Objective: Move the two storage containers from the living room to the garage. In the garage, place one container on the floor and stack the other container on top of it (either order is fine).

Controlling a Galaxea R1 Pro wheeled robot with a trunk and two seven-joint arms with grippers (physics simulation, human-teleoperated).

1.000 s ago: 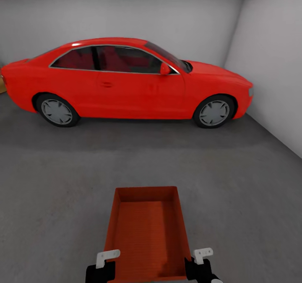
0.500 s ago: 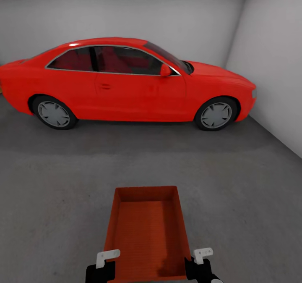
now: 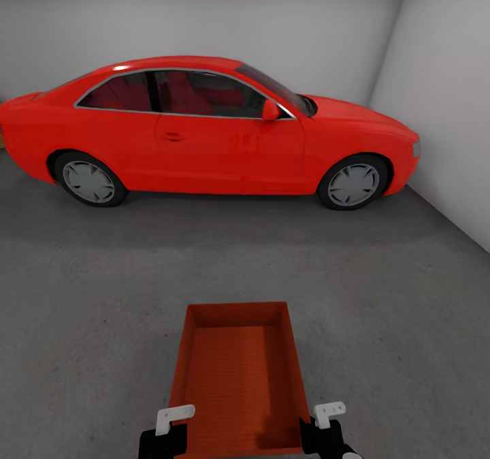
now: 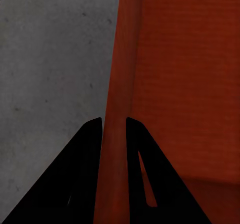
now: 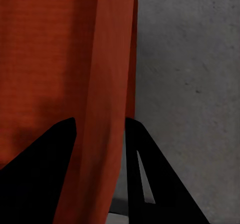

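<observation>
Bin: an orange-red open-topped bin [image 3: 238, 377] held low in front of the robot, over the garage floor [image 3: 381, 323], empty inside.
Left claw: the left claw [image 4: 114, 129] is closed on the bin's left wall, one finger on each side.
Right claw: the right claw [image 5: 100, 129] pinches the right wall likewise.
Beyond: a glossy red car [image 3: 204, 129] parked side-on ahead, well apart from the bin, before white walls [image 3: 442, 91].

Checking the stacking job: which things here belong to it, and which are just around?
Job: storage container, its side walls clamped by left gripper and right gripper; concrete floor.

Just around: red car, white walls.
</observation>
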